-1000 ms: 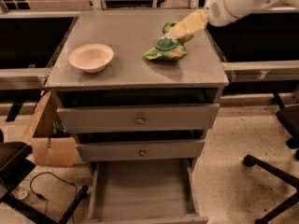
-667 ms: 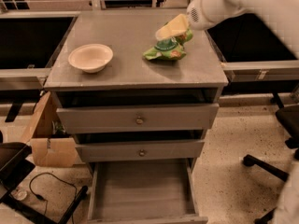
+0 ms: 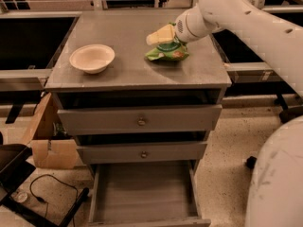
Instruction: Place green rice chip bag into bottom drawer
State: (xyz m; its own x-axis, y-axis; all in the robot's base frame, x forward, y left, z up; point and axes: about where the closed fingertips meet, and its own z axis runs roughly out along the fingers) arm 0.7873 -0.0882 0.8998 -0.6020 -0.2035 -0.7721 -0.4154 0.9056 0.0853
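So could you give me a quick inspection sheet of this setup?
Surface: grey cabinet top, holding two things.
Job's things: green rice chip bag on the top, right of centre; bottom drawer pulled open, nothing seen inside.
Clutter: cream bowl on the top's left.
Grippers: the one gripper over the bag's top, contact unclear.
Cables: black cable on the floor, left.
Surroundings: cardboard box left of the cabinet.

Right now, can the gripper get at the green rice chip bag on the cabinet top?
Probably yes: the gripper sits right over the green rice chip bag, nothing between them; the bowl stands well aside.
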